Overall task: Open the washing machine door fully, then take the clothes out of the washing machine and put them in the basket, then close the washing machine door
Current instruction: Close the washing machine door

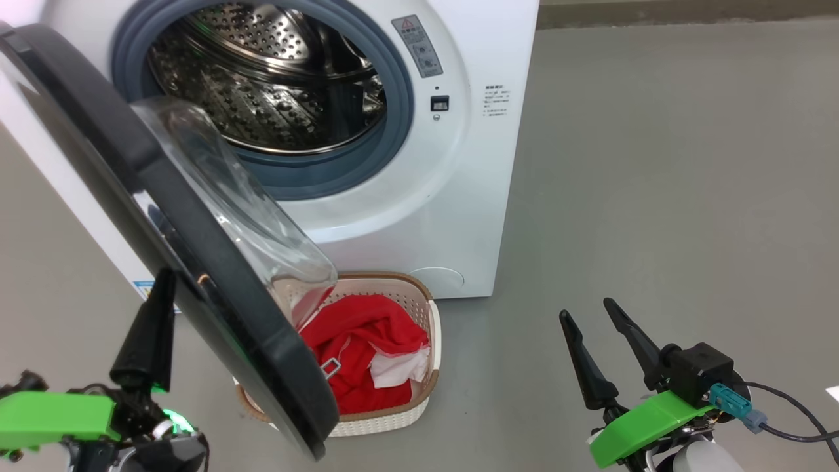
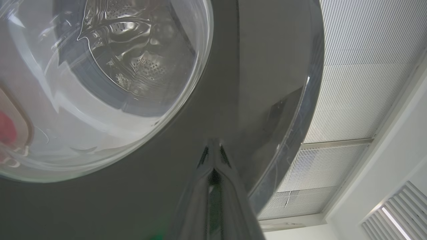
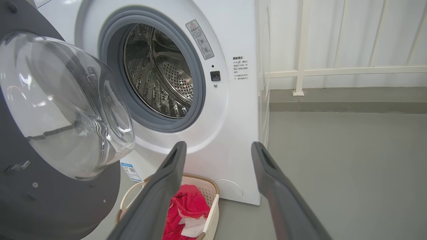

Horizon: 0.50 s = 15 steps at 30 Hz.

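The washing machine (image 1: 419, 216) is a big white box standing on the grey floor (image 1: 655, 196). Its round hole has a grey rubber ring (image 1: 398, 85) around it, and inside is the shiny steel drum (image 1: 262, 78) with lots of little holes.

The washing machine door (image 1: 190, 242) is open and swung out to the left. It has a wide black rim and a bulging clear glass window (image 1: 229, 196) that faces the machine.

The basket (image 1: 393, 419) sits on the floor right in front of the machine, partly under the door. It is cream-white with a brown rim.

The clothes (image 1: 367, 341) lie bunched up in the basket, bright red with a white part.
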### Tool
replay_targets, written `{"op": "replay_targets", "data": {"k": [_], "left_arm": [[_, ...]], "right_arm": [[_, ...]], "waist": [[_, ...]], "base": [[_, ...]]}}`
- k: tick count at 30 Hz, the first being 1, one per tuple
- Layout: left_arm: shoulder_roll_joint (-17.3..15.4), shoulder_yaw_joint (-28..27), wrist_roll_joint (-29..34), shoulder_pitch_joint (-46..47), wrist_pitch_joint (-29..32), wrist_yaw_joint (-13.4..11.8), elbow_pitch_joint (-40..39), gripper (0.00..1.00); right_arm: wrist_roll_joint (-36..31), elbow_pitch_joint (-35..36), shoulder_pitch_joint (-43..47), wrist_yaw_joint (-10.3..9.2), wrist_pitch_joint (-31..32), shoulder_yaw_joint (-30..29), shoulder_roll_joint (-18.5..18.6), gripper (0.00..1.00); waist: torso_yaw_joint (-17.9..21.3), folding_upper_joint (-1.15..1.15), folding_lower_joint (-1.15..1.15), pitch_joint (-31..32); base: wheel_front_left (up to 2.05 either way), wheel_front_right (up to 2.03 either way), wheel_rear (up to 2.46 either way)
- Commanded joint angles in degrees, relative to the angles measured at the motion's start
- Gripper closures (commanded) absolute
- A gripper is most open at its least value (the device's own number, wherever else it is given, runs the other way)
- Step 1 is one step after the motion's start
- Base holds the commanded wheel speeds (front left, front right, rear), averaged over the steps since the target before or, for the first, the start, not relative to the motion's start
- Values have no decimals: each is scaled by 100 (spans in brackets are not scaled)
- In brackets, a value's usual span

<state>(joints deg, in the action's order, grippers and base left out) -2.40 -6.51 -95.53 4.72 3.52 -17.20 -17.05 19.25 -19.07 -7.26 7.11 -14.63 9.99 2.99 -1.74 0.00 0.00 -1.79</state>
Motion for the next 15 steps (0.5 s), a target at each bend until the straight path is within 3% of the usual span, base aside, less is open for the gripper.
{"op": "replay_targets", "data": {"k": [1,15], "left_arm": [[-89,-130,-56,255,60,-37,-157,100],[-84,215,-73,902,66,121,125,100]], "right_arm": [[-35,142,-193,37,-37,103,-12,0],[-31,214,-349,37,-37,75,-12,0]], "waist": [[36,0,0,-32],[364,0,0,-360]], "base": [[0,0,0],[0,0,0]]}}
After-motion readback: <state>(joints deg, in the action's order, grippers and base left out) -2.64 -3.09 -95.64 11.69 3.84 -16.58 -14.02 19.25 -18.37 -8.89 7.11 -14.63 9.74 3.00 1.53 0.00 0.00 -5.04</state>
